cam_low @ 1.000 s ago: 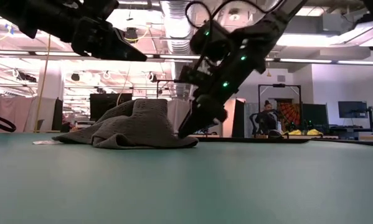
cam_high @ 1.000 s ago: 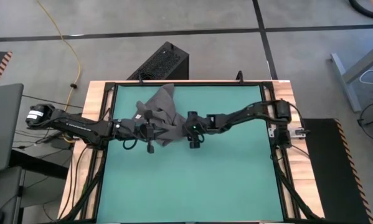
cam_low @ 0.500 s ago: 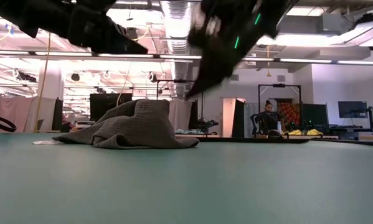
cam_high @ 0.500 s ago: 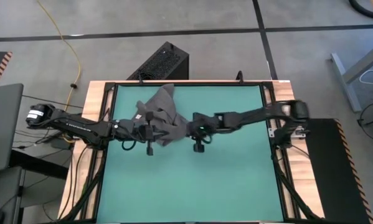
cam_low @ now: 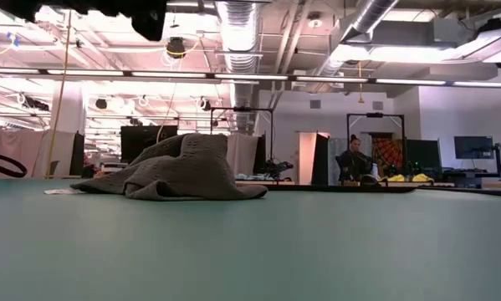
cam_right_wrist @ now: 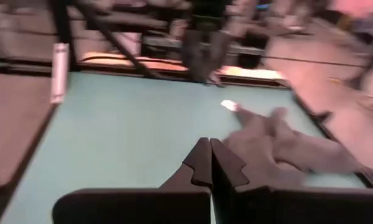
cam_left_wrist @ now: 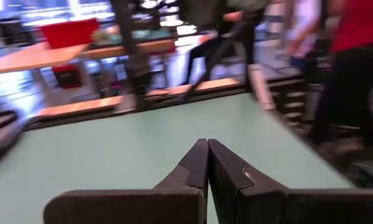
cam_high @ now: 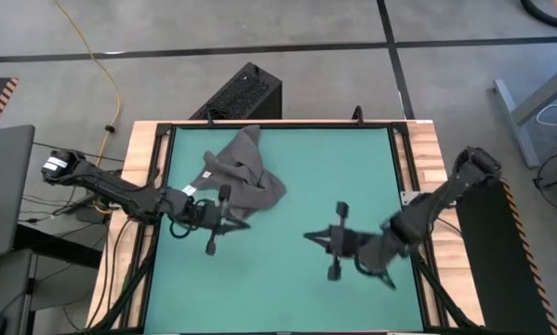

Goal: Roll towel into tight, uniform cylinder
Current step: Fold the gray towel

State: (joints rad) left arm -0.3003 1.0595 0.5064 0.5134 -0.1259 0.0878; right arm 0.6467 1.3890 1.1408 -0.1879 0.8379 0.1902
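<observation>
The dark grey towel [cam_high: 245, 172] lies in a crumpled heap on the green mat [cam_high: 287, 288], at its far left; its folds rest on the mat [cam_low: 179, 171]. A small white tag [cam_right_wrist: 228, 106] shows at its edge. My left gripper [cam_high: 245, 223] is shut and hovers just on the near side of the towel, above the mat. My right gripper [cam_high: 308, 235] is also shut, right of the table's middle and well clear of the towel, pointing toward it [cam_right_wrist: 286, 146]. Both wrist views show the fingers closed with nothing between them [cam_left_wrist: 207, 149] [cam_right_wrist: 210, 149].
Bare green mat stretches across the middle, right and near side. A wooden frame [cam_high: 139, 214] borders the mat. A black box [cam_high: 245, 93] stands on the floor beyond the far edge. A person [cam_low: 355, 159] sits far back in the room.
My right gripper has lifted off the towel's right edge and swung fast toward the table's near right, rising out of the low view. My left gripper has moved off the towel toward the near edge, rising a little and turning. The towel heap keeps its shape.
</observation>
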